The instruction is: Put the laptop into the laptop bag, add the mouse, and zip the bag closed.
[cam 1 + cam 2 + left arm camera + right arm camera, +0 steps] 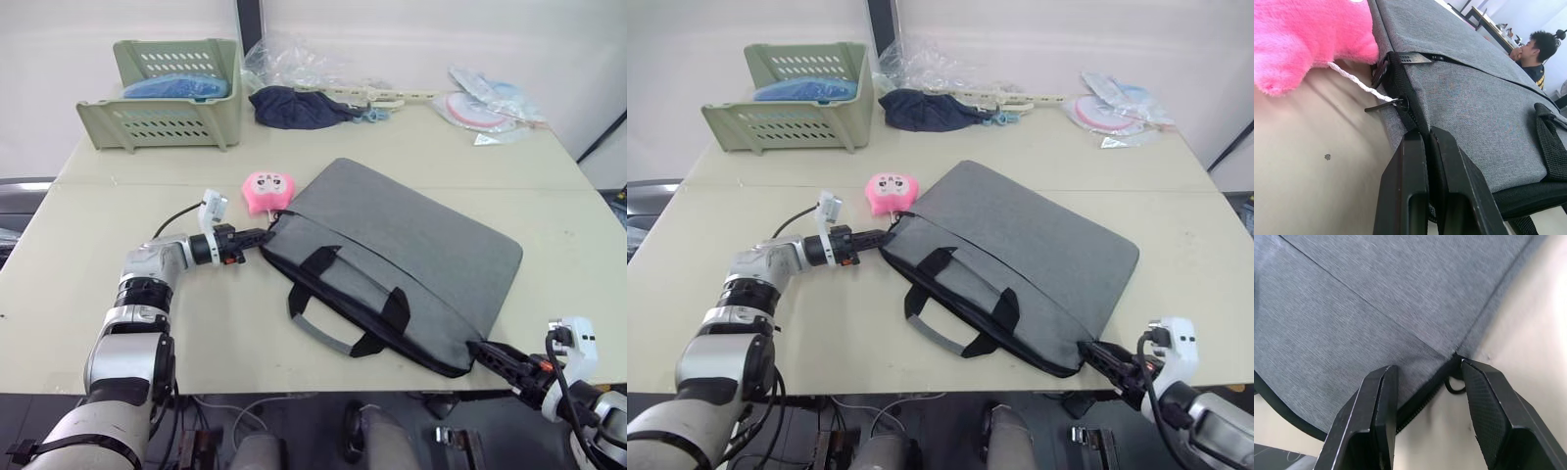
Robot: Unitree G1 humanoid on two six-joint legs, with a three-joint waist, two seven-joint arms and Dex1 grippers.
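While the grey laptop bag point(392, 257) lies flat and skewed across the middle of the counter point(88, 264), reaching to the counter's near edge, both grippers sit at its 2 opposite ends. The left gripper point(257, 236) is at the bag's corner just beside the pink plush toy point(267, 190), and the left wrist view shows its jaws pressed together on the black zipper edge of the bag — a zipper pull point(1385, 104) with a white cord hangs just ahead of them. The plush touches the bag at that corner. The right gripper point(487, 353) is at the bag's corner by the near edge of the counter; its jaws stand apart, straddling that corner, with a small black loop point(1453, 386) of the zipper end between them and the fabric not clamped. The bag's black and grey strap handle lies toward the near edge. Neither the laptop nor the mouse can be made out.

Along the far edge stand a pale green slotted basket point(162, 125) with something blue inside, a dark blue cloth point(294, 108), crumpled clear plastic point(294, 64) and some packets point(485, 106) toward the far right corner. A person point(1535, 51) shows in the background of the left wrist view.
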